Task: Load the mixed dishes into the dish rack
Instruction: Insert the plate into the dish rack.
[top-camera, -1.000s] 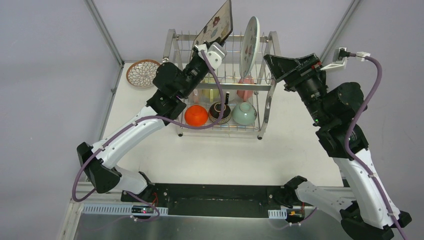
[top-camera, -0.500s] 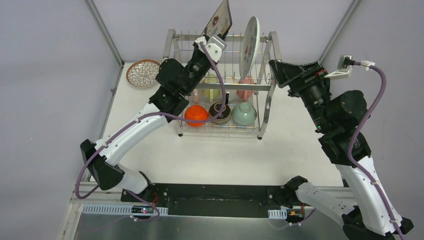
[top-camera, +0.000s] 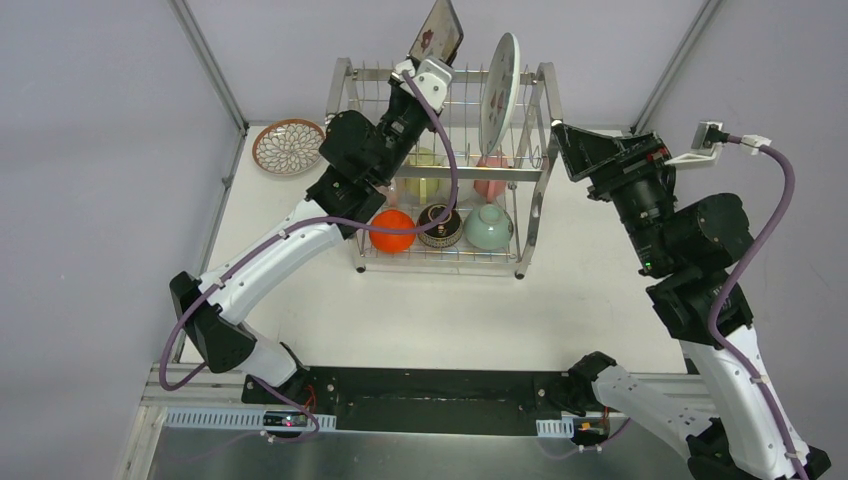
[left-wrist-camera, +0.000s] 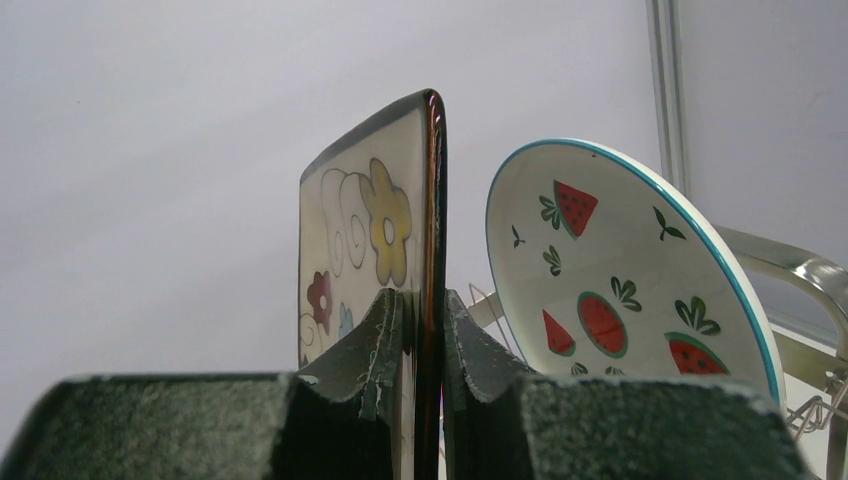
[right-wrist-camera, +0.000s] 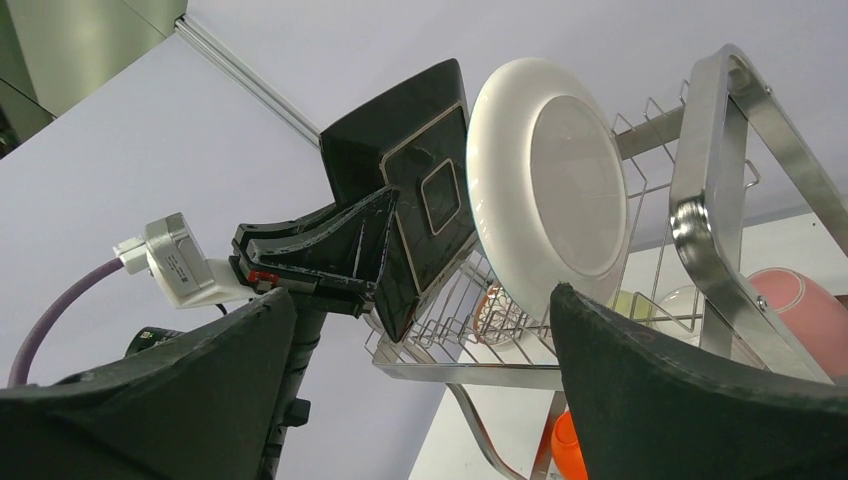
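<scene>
Edgewise, square floral plate (left-wrist-camera: 368, 215), glossy dark rim

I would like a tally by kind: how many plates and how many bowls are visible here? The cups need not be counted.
Plates: 3 (square floral plate held up, watermelon plate standing in the dish rack, petal-pattern plate on the table)
Bowls: 3 (orange bowl, brown bowl, mint bowl)
Total: 6

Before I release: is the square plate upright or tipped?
Upright: square plate stands on edge, left gripper pinching its bottom, beside the round plate.
</scene>
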